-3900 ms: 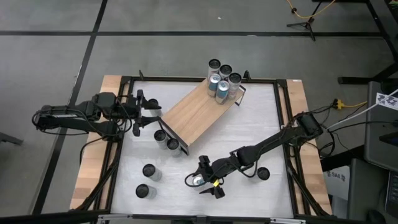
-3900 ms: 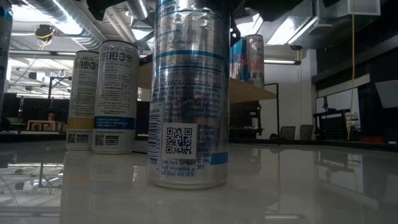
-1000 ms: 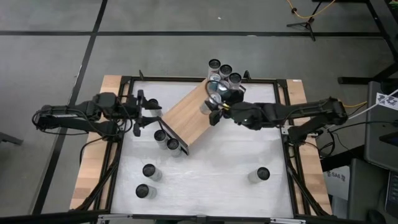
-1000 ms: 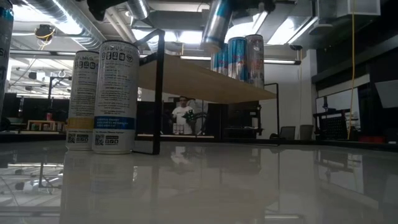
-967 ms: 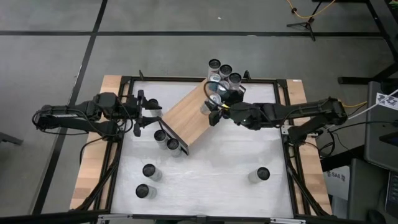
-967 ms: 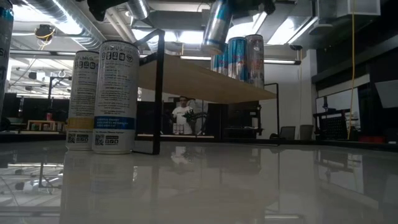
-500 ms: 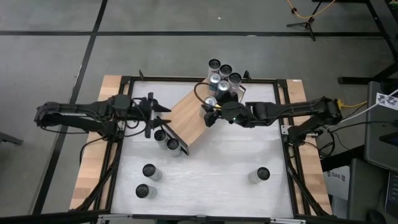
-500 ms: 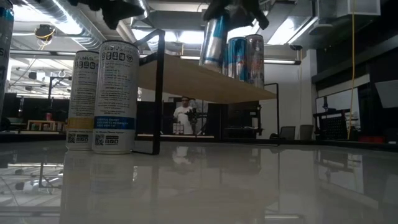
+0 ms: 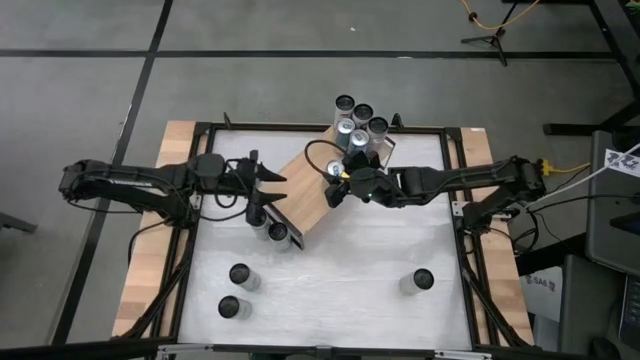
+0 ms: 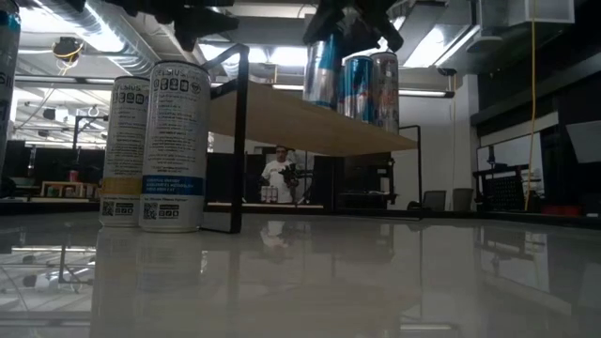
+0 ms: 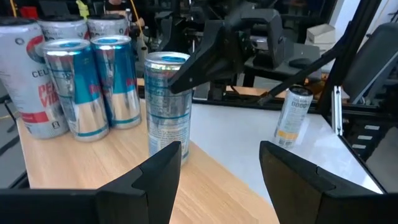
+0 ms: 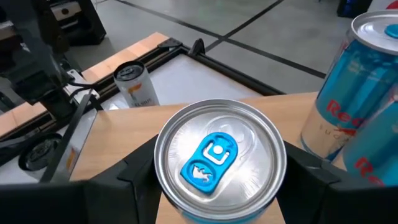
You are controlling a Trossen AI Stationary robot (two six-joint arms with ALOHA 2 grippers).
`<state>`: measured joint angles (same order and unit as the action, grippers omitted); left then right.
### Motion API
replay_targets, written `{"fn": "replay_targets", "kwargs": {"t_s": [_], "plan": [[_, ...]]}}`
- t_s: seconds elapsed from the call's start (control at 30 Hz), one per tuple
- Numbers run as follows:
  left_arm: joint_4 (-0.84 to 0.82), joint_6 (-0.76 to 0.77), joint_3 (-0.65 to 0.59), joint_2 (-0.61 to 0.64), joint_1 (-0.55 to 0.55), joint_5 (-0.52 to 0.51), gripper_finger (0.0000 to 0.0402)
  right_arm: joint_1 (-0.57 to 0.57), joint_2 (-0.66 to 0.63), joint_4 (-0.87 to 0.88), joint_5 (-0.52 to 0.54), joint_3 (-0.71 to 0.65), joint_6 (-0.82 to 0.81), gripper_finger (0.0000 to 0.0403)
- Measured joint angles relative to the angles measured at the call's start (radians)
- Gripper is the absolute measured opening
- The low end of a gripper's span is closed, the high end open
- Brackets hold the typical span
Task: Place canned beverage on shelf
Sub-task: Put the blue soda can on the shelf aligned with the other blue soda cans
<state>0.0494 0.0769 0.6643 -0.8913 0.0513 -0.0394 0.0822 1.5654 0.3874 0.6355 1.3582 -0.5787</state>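
Robot setting a canned beverage on a wooden shelf.

Nearest, spare cans (image 9: 240, 275) wait on the white table (image 9: 400, 220). Mid-table, the right gripper (image 9: 340, 186), clamped on the canned beverage (image 11: 166, 106), stands it on the shelf (image 9: 305, 185); release remains. Opposite, the left gripper (image 9: 262, 186) hovers half-open, empty. Beyond, five cans (image 9: 360, 125) already stand shelved.

can (image 10: 321, 72) gripped on shelf (image 10: 300, 122), 6 cans (image 10: 155, 145) on table
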Motion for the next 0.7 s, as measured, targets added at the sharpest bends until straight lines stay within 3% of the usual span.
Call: {"fn": "replay_targets", "kwargs": {"t_s": [0.7], "plan": [[0.020, 0.052, 0.000, -0.013, 0.000, 0.000, 0.0210, 0.000, -0.001, 0.005, -0.024, 0.000, 0.002, 0.0234]]}}
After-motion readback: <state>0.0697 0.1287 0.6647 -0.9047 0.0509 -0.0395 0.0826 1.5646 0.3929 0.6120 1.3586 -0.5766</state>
